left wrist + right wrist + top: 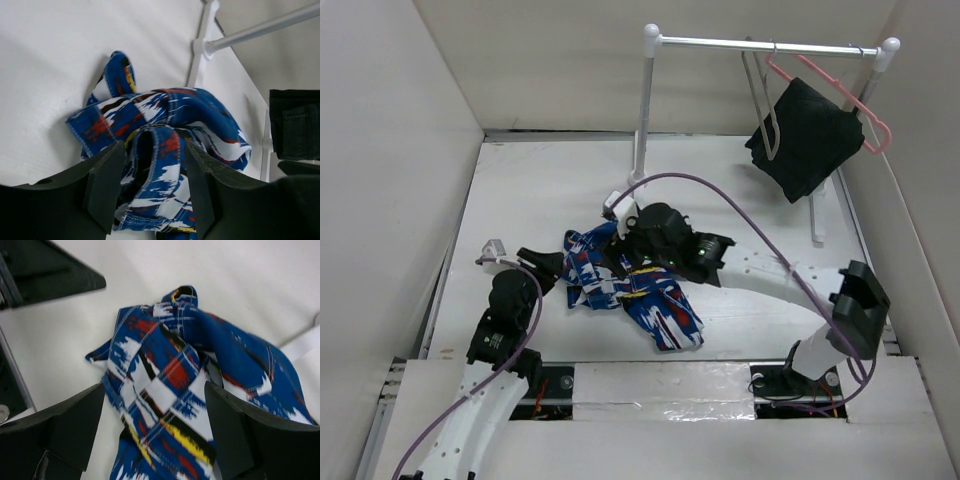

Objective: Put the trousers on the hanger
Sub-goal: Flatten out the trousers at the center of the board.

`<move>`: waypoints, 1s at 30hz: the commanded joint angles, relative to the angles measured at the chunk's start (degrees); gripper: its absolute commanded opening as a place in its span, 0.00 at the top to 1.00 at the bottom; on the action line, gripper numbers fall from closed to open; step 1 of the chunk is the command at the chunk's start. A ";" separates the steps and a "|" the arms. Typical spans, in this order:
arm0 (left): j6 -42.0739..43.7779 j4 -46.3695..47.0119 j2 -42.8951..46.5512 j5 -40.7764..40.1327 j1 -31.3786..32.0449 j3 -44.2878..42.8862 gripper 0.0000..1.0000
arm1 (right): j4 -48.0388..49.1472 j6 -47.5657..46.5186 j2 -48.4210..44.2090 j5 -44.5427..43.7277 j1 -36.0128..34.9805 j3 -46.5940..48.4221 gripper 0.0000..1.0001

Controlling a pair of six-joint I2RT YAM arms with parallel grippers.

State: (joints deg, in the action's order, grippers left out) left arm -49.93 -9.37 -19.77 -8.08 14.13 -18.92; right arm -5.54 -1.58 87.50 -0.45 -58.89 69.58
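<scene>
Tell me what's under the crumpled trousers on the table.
Only the white table shows around the trousers, which lie bunched on it. Anything beneath their folds is covered and cannot be seen.

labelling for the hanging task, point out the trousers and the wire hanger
trousers (640,290): top external view, on the middle of the printed heap
wire hanger (753,90): top external view, on its left wire below the hook

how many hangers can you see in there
2. A grey wire hanger hangs on the rail at the far right. A pink hanger hangs just right of it, carrying the black cloth. No others show in any view.
</scene>
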 commanded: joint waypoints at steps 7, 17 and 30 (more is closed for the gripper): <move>-9.30 -7.66 8.58 -9.93 -0.33 3.19 0.41 | 0.00 -3.86 17.25 -2.89 -2.37 15.93 0.11; -10.54 -10.32 23.11 -14.07 -0.33 2.31 0.45 | -5.36 -5.97 31.23 -6.49 -3.42 27.63 0.19; -3.61 1.62 9.94 -3.11 -0.33 2.83 0.41 | -0.09 0.52 7.13 -15.98 0.96 12.46 1.00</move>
State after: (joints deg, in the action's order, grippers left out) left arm -57.32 -15.51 -6.55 -16.86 14.11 -15.51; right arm -10.81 -3.77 108.27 -10.24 -60.62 85.43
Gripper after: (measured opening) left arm 0.582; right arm 0.135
